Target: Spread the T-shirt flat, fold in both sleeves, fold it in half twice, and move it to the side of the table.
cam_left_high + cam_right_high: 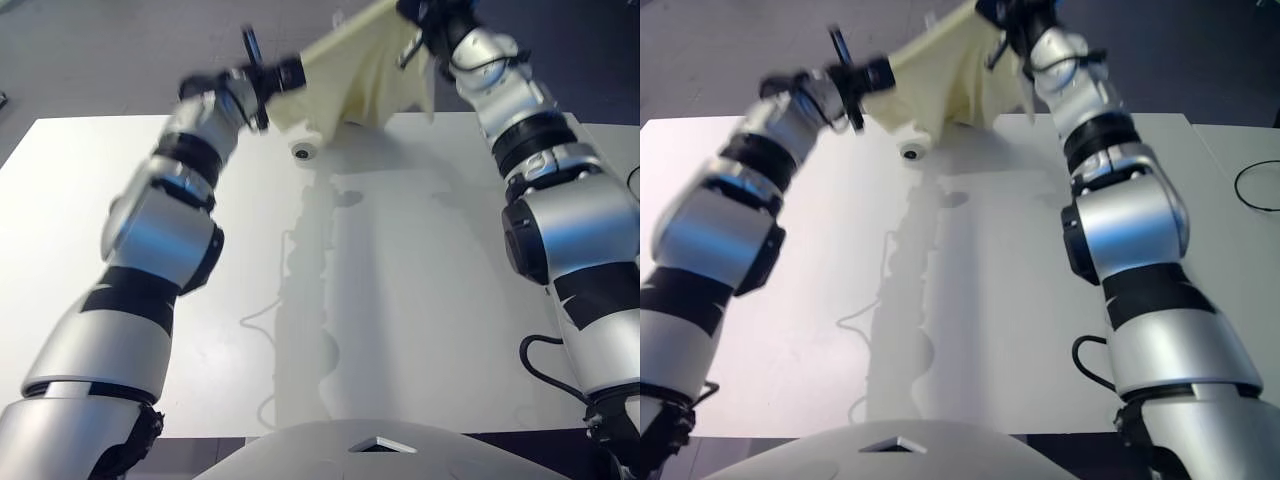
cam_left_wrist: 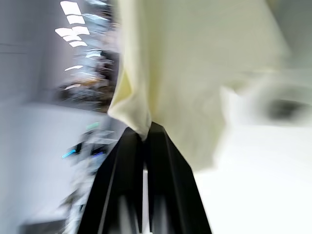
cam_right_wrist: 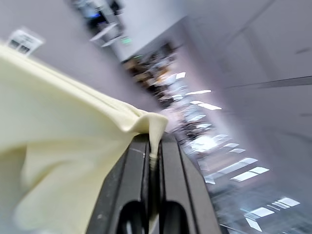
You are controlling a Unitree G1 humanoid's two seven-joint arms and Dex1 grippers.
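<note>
A pale yellow T-shirt (image 1: pixel 360 70) hangs in the air above the far edge of the white table (image 1: pixel 420 300), stretched between both arms. My left gripper (image 2: pixel 145 139) is shut on one pinched edge of the cloth, at the left end of the span (image 1: pixel 290 75). My right gripper (image 3: pixel 155 146) is shut on another bunched edge, higher up at the right end (image 1: pixel 420 20). The T-shirt's lower part (image 1: pixel 930 115) droops close to the tabletop; whether it touches I cannot tell.
A small round white object with a dark centre (image 1: pixel 302 151) lies on the table under the shirt. A black cable (image 1: pixel 545 365) loops beside my right arm, and another loop (image 1: pixel 1255 185) lies at the right edge. Dark floor lies beyond the table.
</note>
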